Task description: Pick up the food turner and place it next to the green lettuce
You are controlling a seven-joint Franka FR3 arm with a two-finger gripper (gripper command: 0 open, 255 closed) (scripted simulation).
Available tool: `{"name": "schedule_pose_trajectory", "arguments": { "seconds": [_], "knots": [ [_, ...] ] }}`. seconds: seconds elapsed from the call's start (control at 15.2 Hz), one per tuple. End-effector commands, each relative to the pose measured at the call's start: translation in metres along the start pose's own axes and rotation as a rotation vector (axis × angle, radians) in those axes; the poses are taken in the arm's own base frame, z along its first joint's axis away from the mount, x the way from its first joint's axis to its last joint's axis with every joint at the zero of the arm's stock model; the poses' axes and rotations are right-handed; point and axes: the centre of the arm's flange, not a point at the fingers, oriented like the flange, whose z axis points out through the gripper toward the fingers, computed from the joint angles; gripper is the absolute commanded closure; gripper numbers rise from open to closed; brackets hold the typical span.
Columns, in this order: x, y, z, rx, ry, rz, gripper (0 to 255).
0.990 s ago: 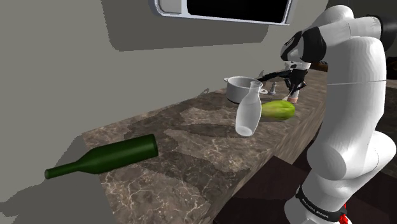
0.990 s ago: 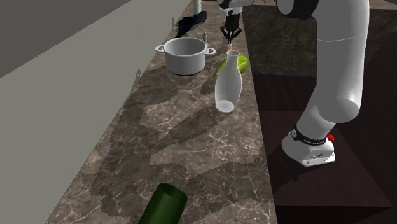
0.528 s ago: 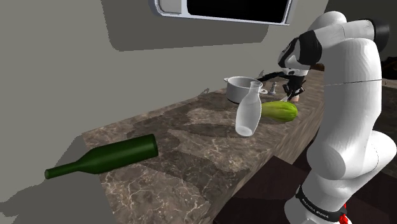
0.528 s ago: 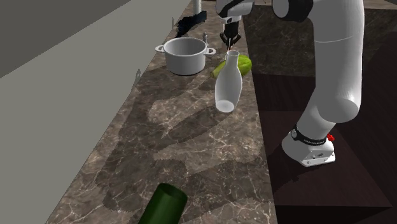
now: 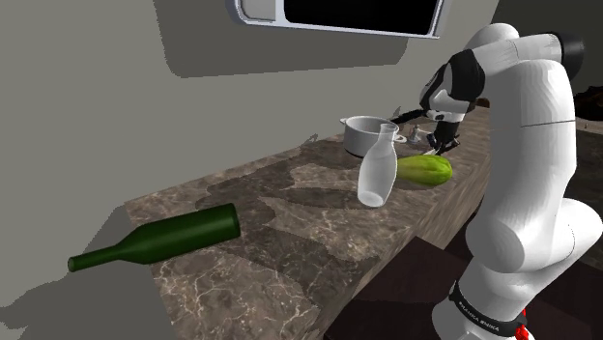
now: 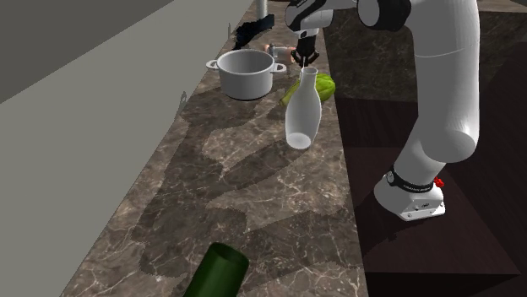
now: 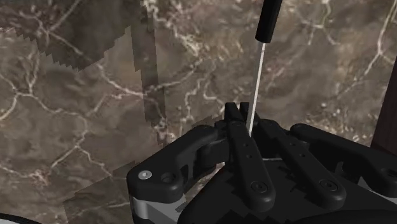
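End effector (image 5: 442, 142) is at the far end of the dark veined stone worktop (image 5: 290, 227). Its fingers are drawn together, clamped on the food turner (image 7: 261, 60), which has a thin white shaft and a black end piece. The turner's long axis runs straight out ahead of the fingertips. The oblong pale-green lettuce (image 5: 425, 169) lies on the worktop just below the end effector. Judgement: what remains is a short lowering beside the lettuce, keeping clear of the white bottle (image 5: 377, 174).

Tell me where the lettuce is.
In the shoulder view the lettuce lies on the counter, just right of the clear bottle, near the pincer holding the turner.
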Motion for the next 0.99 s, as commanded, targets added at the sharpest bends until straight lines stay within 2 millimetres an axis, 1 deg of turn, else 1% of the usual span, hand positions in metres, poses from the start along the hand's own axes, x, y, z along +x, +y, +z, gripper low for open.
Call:
{"name": "schedule_pose_trajectory", "arguments": {
  "seconds": [0.0, 0.13, 0.2, 0.53, 0.73, 0.79, 0.92],
  "knots": [
    [0.0, 0.0, 0.0, 0.0, 0.0, 0.0, 255],
    [0.0, 0.0, 0.0, 0.0, 0.0, 0.0, 255],
    [0.0, 0.0, 0.0, 0.0, 0.0, 0.0, 0],
    [0.0, 0.0, 0.0, 0.0, 0.0, 0.0, 0],
    [0.0, 0.0, -0.039, 0.0, 0.0, 0.0, 0],
    [0.0, 0.0, -0.05, 0.0, 0.0, 0.0, 0],
    [0.0, 0.0, -0.05, 0.0, 0.0, 0.0, 0]
  ]
}}
